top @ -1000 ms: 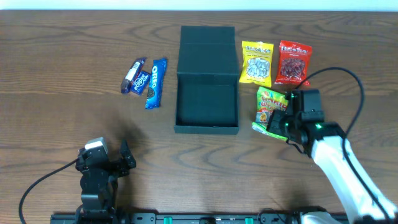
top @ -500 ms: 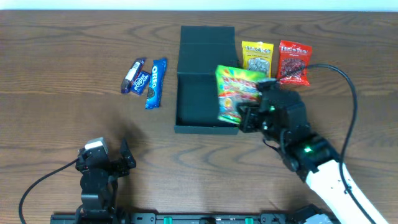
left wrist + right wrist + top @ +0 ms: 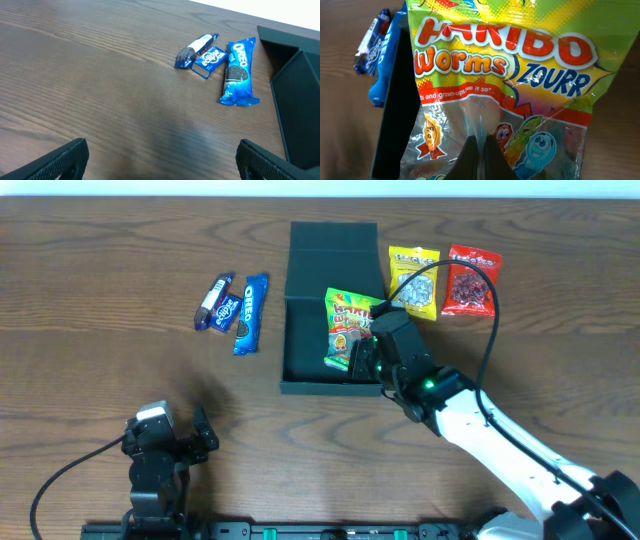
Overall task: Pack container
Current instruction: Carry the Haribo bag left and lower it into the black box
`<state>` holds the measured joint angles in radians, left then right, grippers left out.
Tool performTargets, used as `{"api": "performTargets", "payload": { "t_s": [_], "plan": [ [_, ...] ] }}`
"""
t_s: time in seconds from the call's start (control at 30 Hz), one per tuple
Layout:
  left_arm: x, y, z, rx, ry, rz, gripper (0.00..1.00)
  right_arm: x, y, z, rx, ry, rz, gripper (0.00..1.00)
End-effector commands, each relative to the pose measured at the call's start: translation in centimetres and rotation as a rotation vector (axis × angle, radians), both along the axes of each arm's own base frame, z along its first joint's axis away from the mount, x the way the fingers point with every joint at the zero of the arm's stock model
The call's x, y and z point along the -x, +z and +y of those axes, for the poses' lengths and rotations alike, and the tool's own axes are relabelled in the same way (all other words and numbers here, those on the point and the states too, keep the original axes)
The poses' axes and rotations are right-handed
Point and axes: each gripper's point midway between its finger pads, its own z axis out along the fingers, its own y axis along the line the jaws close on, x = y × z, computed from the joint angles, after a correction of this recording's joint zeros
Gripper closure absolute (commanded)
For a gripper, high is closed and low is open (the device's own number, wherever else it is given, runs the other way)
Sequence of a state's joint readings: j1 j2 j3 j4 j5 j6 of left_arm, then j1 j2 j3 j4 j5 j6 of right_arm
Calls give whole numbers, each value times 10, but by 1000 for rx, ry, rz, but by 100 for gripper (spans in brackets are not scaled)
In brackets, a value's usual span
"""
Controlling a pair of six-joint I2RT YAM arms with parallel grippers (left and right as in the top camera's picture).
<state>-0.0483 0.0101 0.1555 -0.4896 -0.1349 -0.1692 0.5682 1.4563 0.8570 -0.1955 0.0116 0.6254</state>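
One container (image 3: 333,255) is my whole concern: a dark teal-green, matte, square box, standing close to the counter's far edge, about midway between the left and right edges. Its flat hinged lid lies thrown back toward the far edge, and the tray is open toward the near edge, with low straight walls.

My right gripper (image 3: 481,155) is pinched tight on a Haribo bag (image 3: 347,328), the fingers meeting on the clear lower part of the packet. The bag sits over the right half of the tray; whether it touches the floor of the box I cannot tell. My left gripper (image 3: 162,150) holds nothing, its fingers spread wide, near the counter's near edge toward the left corner.

A second ago this bag lay on the counter just right of the box. Half a second ago I had it over the box's right wall; now it is further toward the left edge, inside the walls' outline. My left arm has not shifted. The blue Oreo packet (image 3: 250,312) and the small packet (image 3: 218,302) left of the box, and the yellow packet (image 3: 413,280) and red packet (image 3: 471,280) on its right, lie as they did.
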Motion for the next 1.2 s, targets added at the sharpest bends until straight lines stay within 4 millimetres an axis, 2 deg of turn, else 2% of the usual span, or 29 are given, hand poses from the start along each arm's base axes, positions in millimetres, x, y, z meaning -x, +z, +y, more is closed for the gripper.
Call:
{"api": "performTargets", "payload": {
  "t_s": [0.0,0.47,0.67,0.83,0.9,0.93,1.0,1.03,1.1,1.17],
  "plan": [
    [0,-7,2,7,13,10,5,-12,18,3,-18,-39,-56,99],
    [0,-7,2,7,13,10,5,-8,18,10,-39,-5,-44,99],
    [0,-7,2,7,13,10,5,-2,18,19,-48,18,-38,99],
    [0,-7,2,7,13,10,5,-3,18,15,-34,5,-42,99],
    [0,-7,2,7,13,10,5,-5,18,13,-26,-6,-50,44],
    [0,-7,2,7,13,10,5,-5,19,14,-27,3,-56,1],
    [0,-7,2,7,13,10,5,3,36,30,-83,103,-65,1],
    [0,-7,2,7,13,10,5,4,55,34,-117,118,-96,1],
    [0,-7,2,7,13,10,5,7,81,32,-146,119,-142,1],
    [0,-7,2,7,13,10,5,11,99,30,-166,124,-169,1]
  ]
}}
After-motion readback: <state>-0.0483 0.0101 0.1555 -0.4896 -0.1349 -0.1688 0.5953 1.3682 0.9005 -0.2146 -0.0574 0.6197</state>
